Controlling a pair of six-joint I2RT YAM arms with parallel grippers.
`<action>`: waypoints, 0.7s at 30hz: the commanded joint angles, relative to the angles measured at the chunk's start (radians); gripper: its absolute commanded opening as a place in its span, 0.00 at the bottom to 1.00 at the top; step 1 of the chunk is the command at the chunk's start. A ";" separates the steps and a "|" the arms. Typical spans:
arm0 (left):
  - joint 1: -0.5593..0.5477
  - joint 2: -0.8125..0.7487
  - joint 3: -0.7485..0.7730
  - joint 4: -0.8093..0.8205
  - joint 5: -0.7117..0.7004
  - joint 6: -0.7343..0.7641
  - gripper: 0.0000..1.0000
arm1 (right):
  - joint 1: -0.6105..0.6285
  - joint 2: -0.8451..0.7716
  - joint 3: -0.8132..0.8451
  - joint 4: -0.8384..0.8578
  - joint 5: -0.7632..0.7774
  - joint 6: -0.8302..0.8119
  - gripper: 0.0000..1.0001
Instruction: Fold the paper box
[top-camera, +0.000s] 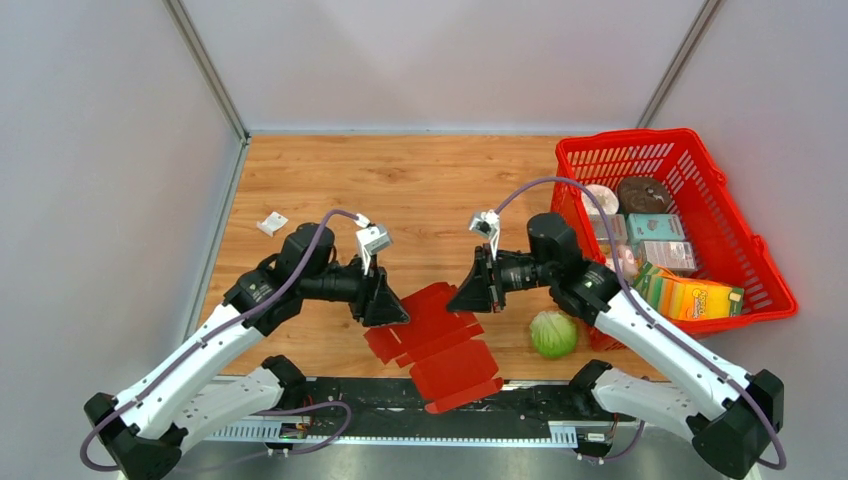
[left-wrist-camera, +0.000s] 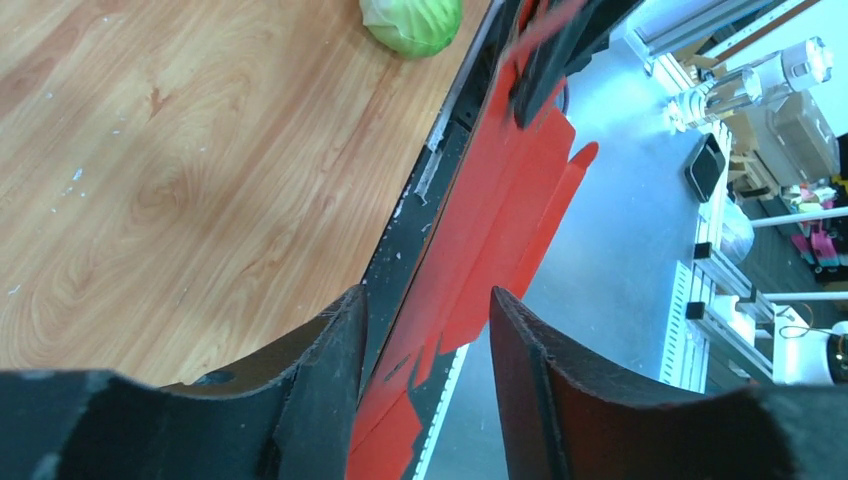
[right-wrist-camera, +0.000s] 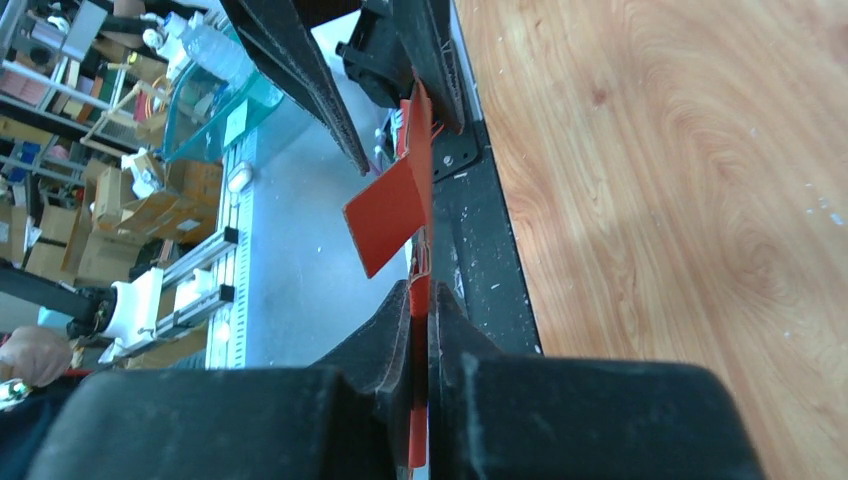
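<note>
paper box (top-camera: 440, 350), dk red, flat, creased flaps

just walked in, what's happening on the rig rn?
Both arms are on the paper box, a red blank sitting over the table's near edge. The right gripper is shut on one edge of it. The left gripper is open, with its fingers on either side of the sheet, not clamping. The blank looks mostly flat, with one flap angling off.

Wooden tabletop (top-camera: 420, 190), pale grey walls (top-camera: 450, 60), cluttered workshop shelves (right-wrist-camera: 40, 90)
</note>
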 joint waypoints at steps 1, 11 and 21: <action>-0.006 -0.095 -0.054 0.082 -0.009 -0.016 0.58 | -0.042 -0.086 -0.041 0.187 -0.005 0.103 0.00; -0.006 -0.256 -0.204 0.426 -0.043 -0.312 0.53 | -0.075 -0.221 -0.133 0.444 0.054 0.235 0.00; -0.004 -0.324 -0.217 0.537 -0.084 -0.390 0.36 | -0.082 -0.325 -0.231 0.565 0.242 0.305 0.00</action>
